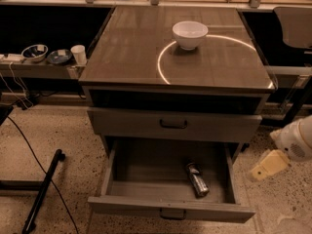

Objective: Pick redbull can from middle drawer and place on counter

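Note:
The redbull can (196,178) lies on its side in the open middle drawer (170,209), right of centre, near the front wall. The drawer is pulled fully out at the bottom of the cabinet; the like-handled drawer above it (174,124) is closed. The counter (131,52) is the glossy top with a bright light arc. My gripper (267,165), a cream part on a white arm, hangs at the right edge of the view. It is beside the cabinet at about drawer height, to the right of the can and apart from it.
A white bowl (189,34) stands on the counter at the back, right of centre. A side shelf (44,68) at left holds two small bowls and a cup. A black pole and cables (41,191) lie on the speckled floor at left.

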Motion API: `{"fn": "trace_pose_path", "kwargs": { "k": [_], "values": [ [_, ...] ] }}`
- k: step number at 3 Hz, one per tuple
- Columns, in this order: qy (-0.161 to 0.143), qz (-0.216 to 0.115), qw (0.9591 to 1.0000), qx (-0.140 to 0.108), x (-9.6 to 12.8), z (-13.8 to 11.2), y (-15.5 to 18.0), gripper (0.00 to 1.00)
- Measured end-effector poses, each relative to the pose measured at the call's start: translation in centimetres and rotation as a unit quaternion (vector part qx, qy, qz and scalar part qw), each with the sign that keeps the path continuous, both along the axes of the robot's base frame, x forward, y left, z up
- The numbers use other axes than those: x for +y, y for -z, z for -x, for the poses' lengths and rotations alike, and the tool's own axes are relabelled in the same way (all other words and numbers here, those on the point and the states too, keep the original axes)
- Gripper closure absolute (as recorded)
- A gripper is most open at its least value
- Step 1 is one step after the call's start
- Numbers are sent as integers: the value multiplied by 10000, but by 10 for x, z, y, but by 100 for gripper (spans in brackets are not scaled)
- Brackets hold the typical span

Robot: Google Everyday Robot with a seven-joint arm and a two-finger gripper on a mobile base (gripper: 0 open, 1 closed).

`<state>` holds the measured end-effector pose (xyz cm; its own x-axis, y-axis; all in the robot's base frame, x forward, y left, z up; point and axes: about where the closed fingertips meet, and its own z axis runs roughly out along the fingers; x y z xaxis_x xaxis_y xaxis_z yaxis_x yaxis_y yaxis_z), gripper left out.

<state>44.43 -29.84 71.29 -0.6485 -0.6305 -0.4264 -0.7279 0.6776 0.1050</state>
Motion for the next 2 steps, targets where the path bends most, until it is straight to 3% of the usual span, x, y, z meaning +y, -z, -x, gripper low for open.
{"fn": "trace_pose_path", "kwargs": {
  "k": [1,2],
  "values": [
    [-534,53,9979,-361,9,4,5,0],
    [-975,153,9937,-531,11,4,5,0]
  ]
}}
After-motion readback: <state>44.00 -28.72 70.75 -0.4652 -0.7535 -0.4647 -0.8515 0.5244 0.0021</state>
